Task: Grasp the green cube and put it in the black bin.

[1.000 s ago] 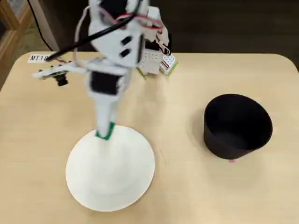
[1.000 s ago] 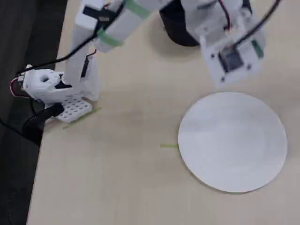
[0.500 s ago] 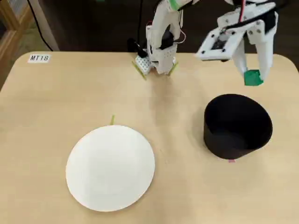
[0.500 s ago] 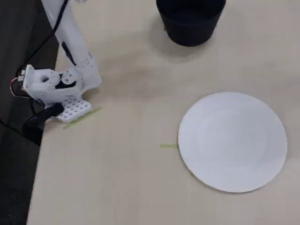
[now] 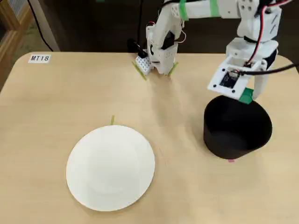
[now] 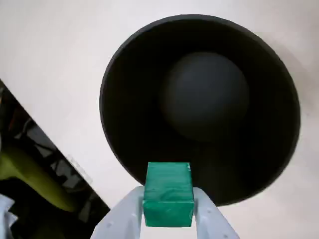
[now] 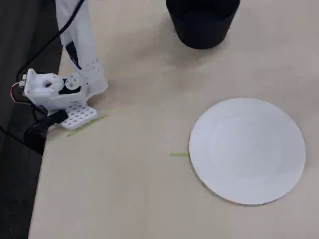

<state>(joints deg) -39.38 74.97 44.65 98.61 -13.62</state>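
The green cube (image 6: 168, 194) is held between my gripper's (image 6: 168, 206) two white fingers, seen from above in the wrist view. It hangs over the near rim of the black bin (image 6: 199, 109), whose dark inside is empty. In a fixed view the cube (image 5: 246, 95) shows as a green patch under the wrist, just above the back rim of the bin (image 5: 237, 128). In another fixed view only the bin's lower part (image 7: 202, 22) shows at the top edge; the gripper is out of frame there.
A white plate (image 5: 110, 167) lies on the table front left, and also shows in the other fixed view (image 7: 247, 149). The arm's base (image 5: 159, 53) stands at the table's back edge. Short yellow-green tape strips (image 7: 178, 155) lie beside the plate and base.
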